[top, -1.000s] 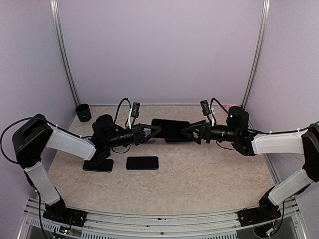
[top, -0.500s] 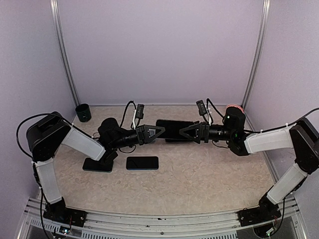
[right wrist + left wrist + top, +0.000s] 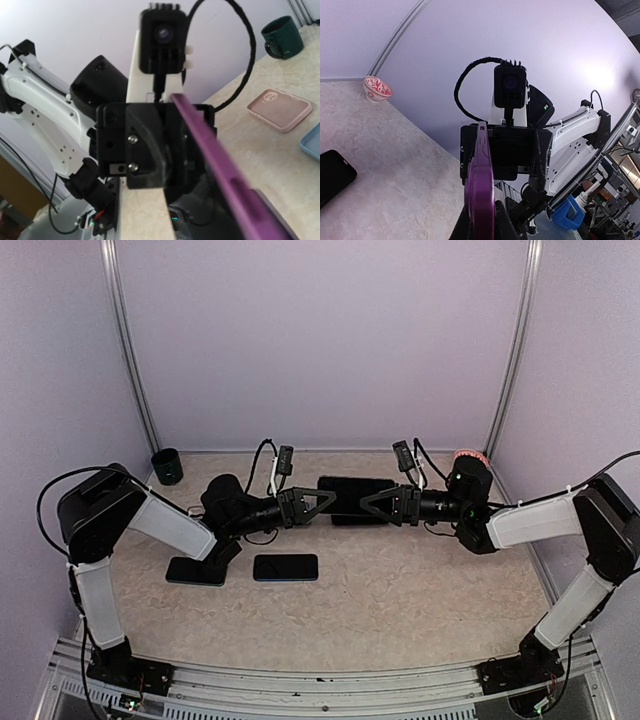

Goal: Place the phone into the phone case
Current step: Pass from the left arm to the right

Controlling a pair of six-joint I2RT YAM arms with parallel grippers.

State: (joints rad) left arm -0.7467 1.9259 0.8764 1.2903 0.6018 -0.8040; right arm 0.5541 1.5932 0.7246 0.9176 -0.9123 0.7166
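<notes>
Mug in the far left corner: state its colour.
Dark green mug; the right wrist view shows it best.

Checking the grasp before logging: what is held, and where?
The purple case, one short end in the left hand, the right hand still closing on the other.
</notes>
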